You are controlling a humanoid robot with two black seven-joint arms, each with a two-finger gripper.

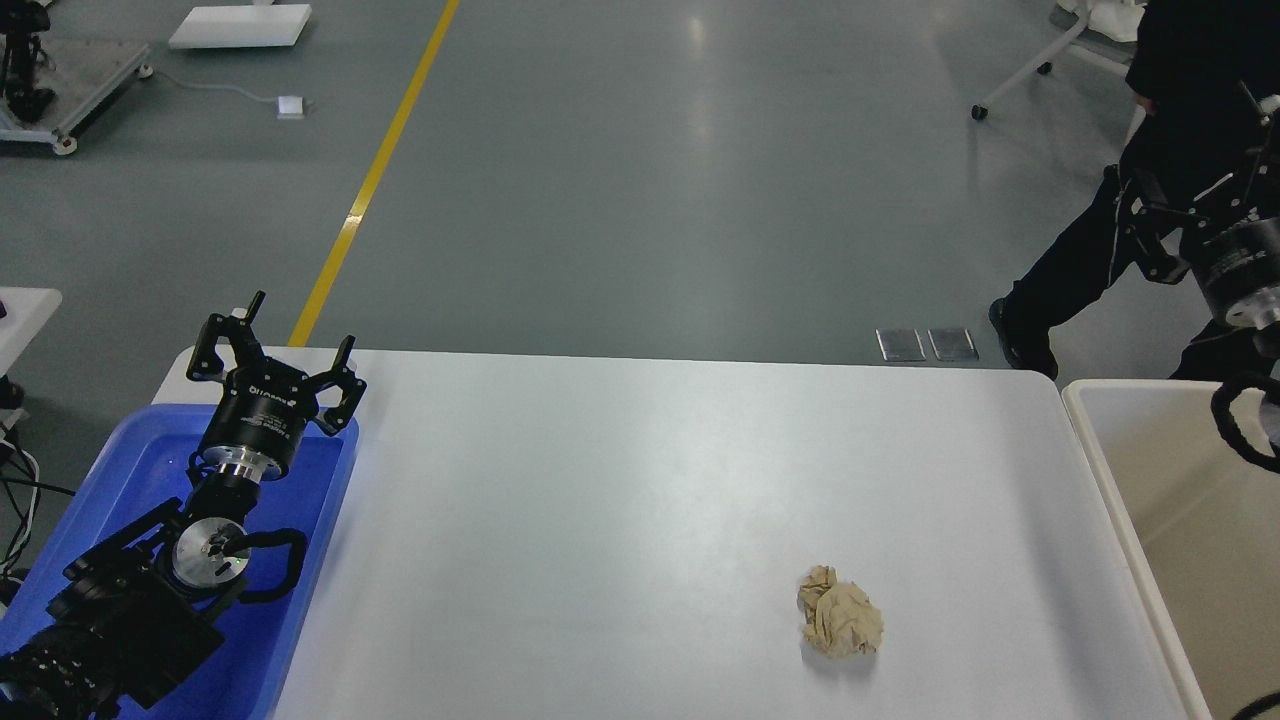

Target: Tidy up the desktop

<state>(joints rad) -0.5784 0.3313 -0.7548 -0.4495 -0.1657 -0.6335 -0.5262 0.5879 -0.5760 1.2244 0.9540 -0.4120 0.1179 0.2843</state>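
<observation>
The white desktop (620,480) fills the middle of the head view. A crumpled beige paper ball (840,625) lies on it at the front right. My left gripper (283,340) is open and empty, held above the far end of the blue tray (330,500) at the desktop's left edge. My right gripper (1195,165) comes in at the far right, raised above the beige bin (1085,440). Its fingers look spread and empty, dark against a person's dark clothes. It is far from the paper ball.
The beige white-rimmed bin stands against the desktop's right edge. A person in black (1080,260) stands on the floor behind the table's far right corner. A yellow floor line (370,180) runs behind the table.
</observation>
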